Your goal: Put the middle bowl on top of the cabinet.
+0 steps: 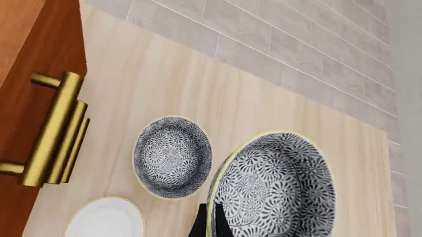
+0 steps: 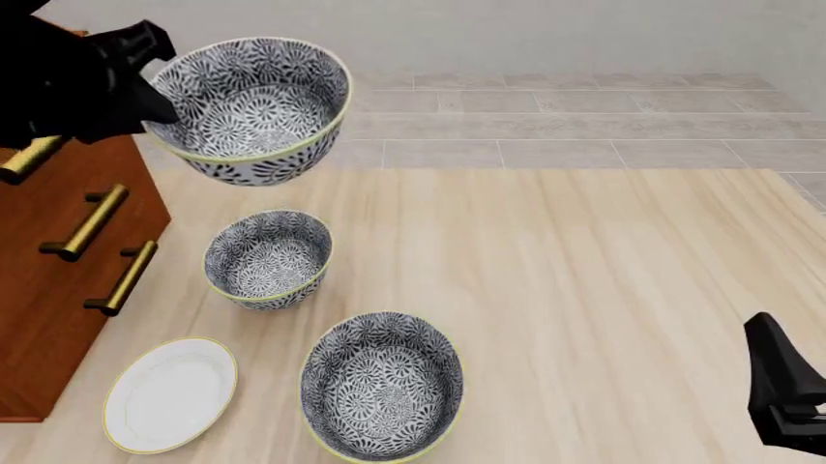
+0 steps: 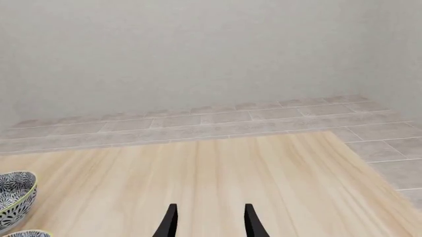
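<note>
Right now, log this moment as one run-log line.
left gripper: shut on lifted bowl, rim grip | beside cabinet, not yet on top | right gripper: jaws open, idle | two bowls on table

Pale wall (image 3: 197, 49), grey-tiled floor (image 3: 264, 118)

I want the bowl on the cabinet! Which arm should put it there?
The left one. Its gripper already holds the lifted bowl right beside the cabinet. The right gripper is open, over bare table, far away.
</note>
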Available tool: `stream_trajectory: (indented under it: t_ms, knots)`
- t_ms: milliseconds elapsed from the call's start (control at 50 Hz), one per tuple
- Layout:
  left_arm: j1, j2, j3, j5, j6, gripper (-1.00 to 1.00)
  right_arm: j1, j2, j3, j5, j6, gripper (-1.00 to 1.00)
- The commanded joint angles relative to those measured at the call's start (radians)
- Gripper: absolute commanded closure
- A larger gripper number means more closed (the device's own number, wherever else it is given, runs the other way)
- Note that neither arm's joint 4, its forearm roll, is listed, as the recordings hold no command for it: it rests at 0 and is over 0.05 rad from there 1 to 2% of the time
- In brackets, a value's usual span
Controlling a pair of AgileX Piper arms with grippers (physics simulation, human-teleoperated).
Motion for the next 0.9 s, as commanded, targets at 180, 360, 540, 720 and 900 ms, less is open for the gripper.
stream_trajectory:
  t_ms: [180, 360, 540, 720, 900]
  knots:
    - [0.067, 0.010, -0.110, 0.065, 0.018, 1.00, -0.001, 0.000, 0.001, -0.001, 0.001, -1.00]
    - [0.097, 0.012, -0.148, 0.089, 0.020, 1.00, -0.002, 0.000, 0.000, -0.001, 0.002, -1.00]
    - [0.129, 0.013, -0.168, 0.103, 0.016, 1.00, -0.002, 0.000, 0.000, 0.000, 0.001, -1.00]
    - [0.163, 0.021, -0.188, 0.116, 0.014, 1.00, -0.004, 0.000, 0.001, -0.001, 0.005, -1.00]
    - [0.196, 0.026, -0.215, 0.129, 0.017, 1.00, -0.006, 0.000, 0.000, -0.001, 0.008, -1.00]
